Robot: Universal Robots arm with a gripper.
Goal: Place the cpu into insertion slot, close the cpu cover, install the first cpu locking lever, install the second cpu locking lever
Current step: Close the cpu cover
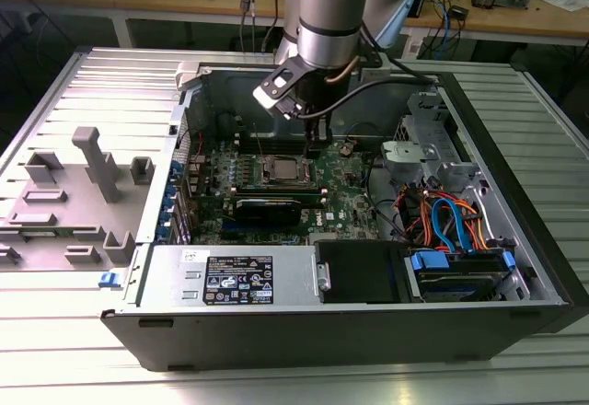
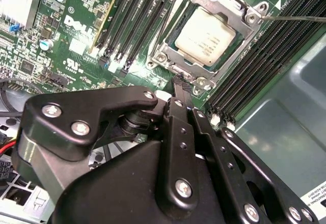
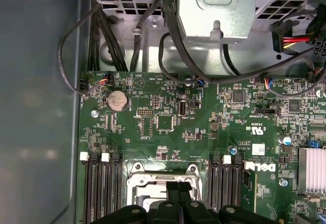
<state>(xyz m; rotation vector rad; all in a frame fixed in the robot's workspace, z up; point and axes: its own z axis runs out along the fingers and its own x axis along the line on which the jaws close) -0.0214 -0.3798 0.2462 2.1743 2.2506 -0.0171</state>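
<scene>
On a ribbed metal counter lies an open computer case. The jaws, shut and empty, hover just beside the insertion slot. Inside it the cpu sits under the lowered cpu cover.

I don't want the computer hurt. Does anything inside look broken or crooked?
Nothing stands out. The cpu lies flat and square in the window of the cpu cover, and nothing looks bent or cracked. The gripper hangs just beside the cover's corner.
</scene>
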